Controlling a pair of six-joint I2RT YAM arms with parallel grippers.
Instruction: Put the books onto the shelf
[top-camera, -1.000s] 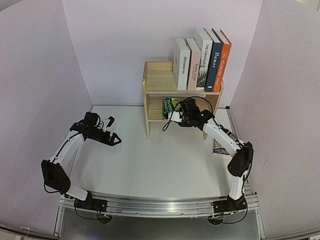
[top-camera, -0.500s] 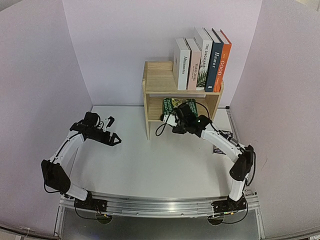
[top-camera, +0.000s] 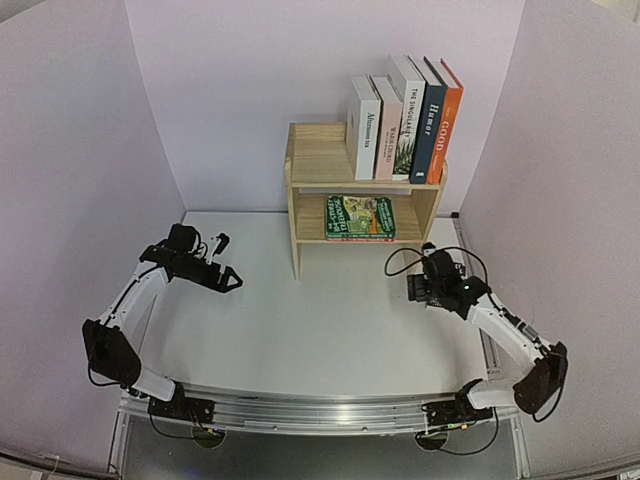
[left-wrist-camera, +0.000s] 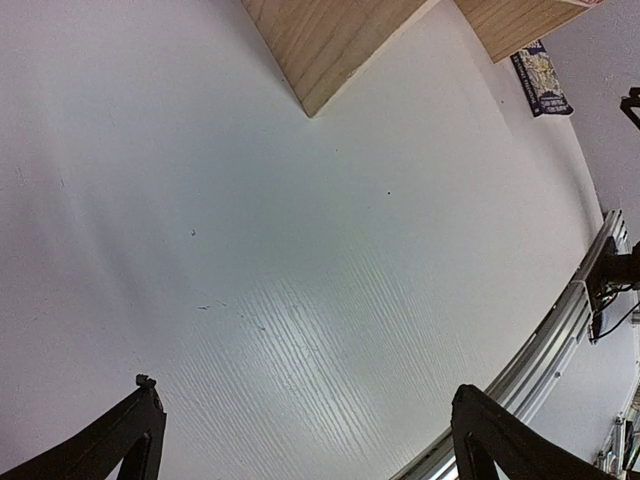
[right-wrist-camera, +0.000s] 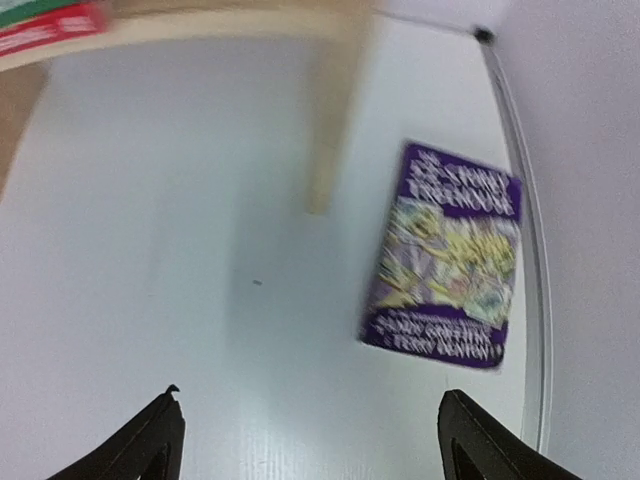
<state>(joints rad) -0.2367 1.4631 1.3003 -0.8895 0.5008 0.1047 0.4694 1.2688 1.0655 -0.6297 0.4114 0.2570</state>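
Right arm (top-camera: 500, 325) is drawing back from the lower tier of the shelf (top-camera: 315, 155), where it was reaching a second ago. The green book (top-camera: 360, 215) it was covering is now showing in full.

Right pincer (right-wrist-camera: 312, 435) is hanging over the worktop (top-camera: 300, 320), off the shelf's right leg. Its jaws are spreading wide and gripping nothing.

Ahead of it in the wrist view, a purple book (right-wrist-camera: 445, 265) is lying flat on the worktop, cover up. It is sitting near the right leg but apart from it, close to the worktop's right edge. That view is smearing, so the cover text is not reading cleanly.

Green book is lying flat in the lower tier on a red book (right-wrist-camera: 50, 30), whose edge is showing beneath it.

On the top tier, five books (top-camera: 405, 120) are standing upright with spines facing out, crowding the right end. Left to right they are white, pink, white with a plant, navy "Humor" and orange "GOOD".

Left pincer (top-camera: 228, 278) is hovering over the left side of the worktop, well apart from the shelf. Its jaws are standing fully apart and holding nothing, and it is keeping the same place as a second ago.
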